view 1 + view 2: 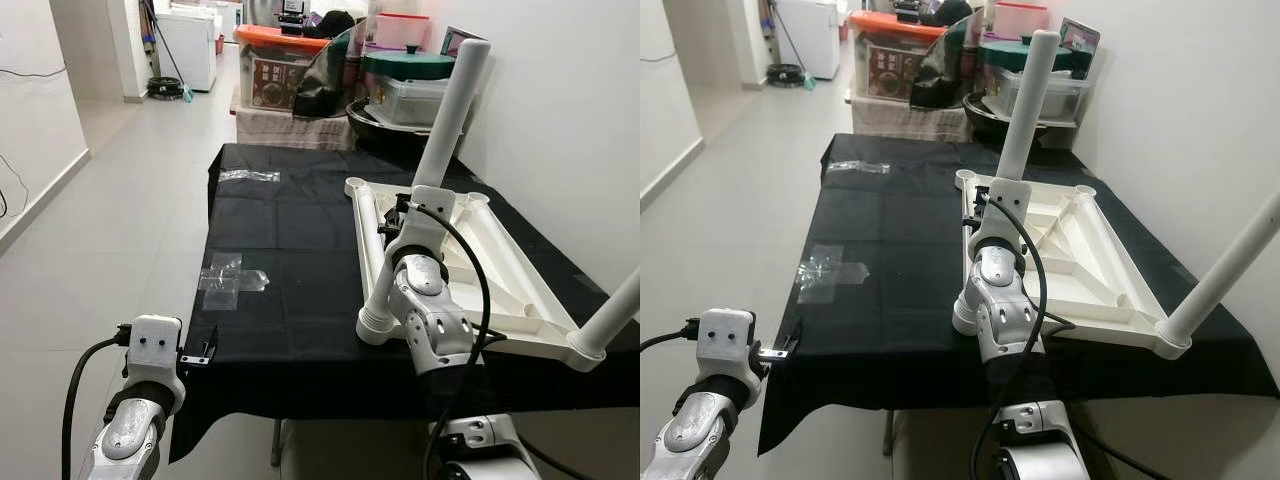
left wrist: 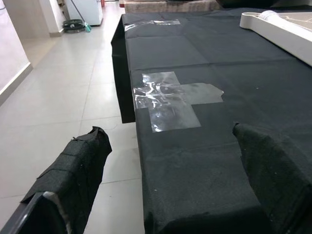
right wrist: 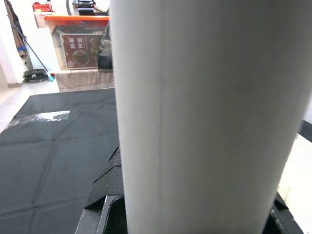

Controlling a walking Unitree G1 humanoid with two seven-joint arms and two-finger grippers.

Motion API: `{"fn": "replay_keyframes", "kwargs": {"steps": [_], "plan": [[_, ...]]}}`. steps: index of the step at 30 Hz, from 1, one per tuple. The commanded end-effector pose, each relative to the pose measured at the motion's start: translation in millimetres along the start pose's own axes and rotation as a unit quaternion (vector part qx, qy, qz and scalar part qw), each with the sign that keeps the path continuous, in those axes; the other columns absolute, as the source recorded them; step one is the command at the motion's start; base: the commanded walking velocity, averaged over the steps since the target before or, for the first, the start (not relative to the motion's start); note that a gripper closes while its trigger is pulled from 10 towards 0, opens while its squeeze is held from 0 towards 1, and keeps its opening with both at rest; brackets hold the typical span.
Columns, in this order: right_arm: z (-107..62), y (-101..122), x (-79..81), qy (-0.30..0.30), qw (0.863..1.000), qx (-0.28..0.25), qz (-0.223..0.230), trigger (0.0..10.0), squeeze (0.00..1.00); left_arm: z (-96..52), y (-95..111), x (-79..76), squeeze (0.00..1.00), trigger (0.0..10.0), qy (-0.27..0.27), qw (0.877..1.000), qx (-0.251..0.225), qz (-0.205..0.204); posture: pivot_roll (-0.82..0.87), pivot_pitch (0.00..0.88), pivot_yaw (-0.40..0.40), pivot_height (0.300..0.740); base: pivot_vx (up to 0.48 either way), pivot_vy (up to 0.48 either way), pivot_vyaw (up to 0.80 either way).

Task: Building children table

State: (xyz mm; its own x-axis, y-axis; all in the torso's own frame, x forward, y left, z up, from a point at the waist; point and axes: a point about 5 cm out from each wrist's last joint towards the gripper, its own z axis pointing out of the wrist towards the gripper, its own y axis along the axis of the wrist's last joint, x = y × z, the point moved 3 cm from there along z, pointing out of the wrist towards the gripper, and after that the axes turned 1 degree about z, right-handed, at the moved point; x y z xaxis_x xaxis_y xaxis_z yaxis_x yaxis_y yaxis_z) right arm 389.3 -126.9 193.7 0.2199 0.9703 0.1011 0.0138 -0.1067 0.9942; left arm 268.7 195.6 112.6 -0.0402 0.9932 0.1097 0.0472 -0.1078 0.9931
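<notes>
well, our counter (image 1: 300,300) under its black cloth takes up most of what we see, with pale floor tiles (image 1: 110,230) along its left side. on the right half of it lies the white children's tabletop (image 1: 470,265), turned upside down so its ribbed underside faces up. two white legs stand in its corner sockets: a near right leg (image 1: 615,315) that leans out over the counter's edge, and a near left leg (image 1: 378,285) at the corner closest to us.

our right gripper (image 3: 195,204) is at that tabletop, and in the right wrist view a thick white leg stands straight between its jaws, which are clenched around it, black padded fingers (image 3: 105,183) showing on either side. our left gripper (image 2: 170,195) hovers at the counter's near left corner, its jaws released and spread wide with nothing between them, one finger over the cloth and the other over the floor.

beyond the counter's far end stand an orange-lidded storage box (image 1: 280,65), holding what looks like printed packaging, and a clear tub with a green lid (image 1: 405,85), whose contents we cannot make out. a black bag (image 1: 325,70) slumps between them.

two patches of clear tape (image 1: 232,280) are stuck to the cloth, the smaller one (image 1: 250,175) near the far edge.
</notes>
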Motion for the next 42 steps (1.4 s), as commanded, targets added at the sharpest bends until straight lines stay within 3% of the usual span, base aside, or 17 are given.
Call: {"fn": "replay_keyframes", "kwargs": {"steps": [1, 19, 20, 22, 24, 29, 31, 42], "plan": [[-2.2, -49.3, -23.8, -0.037, 0.995, 0.091, -0.025, 10.0, 0.00, 0.0, -5.2, -2.3, 0.00, 10.0, -0.006, 1.000, 0.008, 0.004, 0.06, 0.000, -0.109, 0.740, 0.000, 0.000, 0.00], [-4.1, -39.1, -19.1, -0.027, 0.997, 0.079, -0.009, 10.0, 0.00, 0.7, -5.5, -3.3, 0.00, 10.0, -0.009, 1.000, 0.009, 0.004, 0.06, 0.000, -0.108, 0.740, 0.000, 0.000, 0.00], [-3.9, -35.3, -18.4, -0.025, 0.997, 0.072, -0.006, 10.0, 0.29, 0.7, -5.5, -3.4, 0.00, 10.0, -0.010, 1.000, 0.009, 0.004, 0.06, 0.000, -0.108, 0.740, 0.000, 0.000, 0.00], [-3.9, -34.1, -18.1, -0.024, 0.997, 0.071, -0.006, 10.0, 0.29, 0.8, -5.4, -3.4, 0.00, 10.0, -0.010, 1.000, 0.009, 0.004, 0.06, 0.000, -0.108, 0.740, 0.000, 0.000, 0.00], [-4.6, -30.4, -17.8, -0.023, 0.998, 0.062, -0.002, 10.0, 0.97, 0.7, -5.4, -3.5, 0.00, 10.0, -0.010, 1.000, 0.009, 0.004, 0.06, 0.000, -0.108, 0.740, 0.000, 0.000, 0.00], [-6.7, -11.5, -16.0, -0.018, 1.000, 0.018, 0.001, 10.0, 1.00, 0.2, -5.9, -3.5, 0.00, 10.0, -0.009, 1.000, 0.009, 0.003, 0.06, 0.000, -0.108, 0.740, 0.000, 0.000, 0.00], [-9.1, 6.6, -15.6, -0.015, 1.000, -0.025, 0.008, 10.0, 1.00, -0.1, -6.5, -4.1, 0.00, 10.0, -0.011, 1.000, 0.010, 0.003, 0.06, 0.000, -0.104, 0.740, 0.000, 0.000, 0.00], [-11.6, 22.3, -11.0, 0.008, 0.999, -0.044, 0.022, 10.0, 1.00, -0.1, -6.3, -3.9, 0.00, 10.0, -0.011, 1.000, 0.010, 0.003, 0.06, 0.000, -0.102, 0.740, 0.000, 0.000, 0.00]]}}
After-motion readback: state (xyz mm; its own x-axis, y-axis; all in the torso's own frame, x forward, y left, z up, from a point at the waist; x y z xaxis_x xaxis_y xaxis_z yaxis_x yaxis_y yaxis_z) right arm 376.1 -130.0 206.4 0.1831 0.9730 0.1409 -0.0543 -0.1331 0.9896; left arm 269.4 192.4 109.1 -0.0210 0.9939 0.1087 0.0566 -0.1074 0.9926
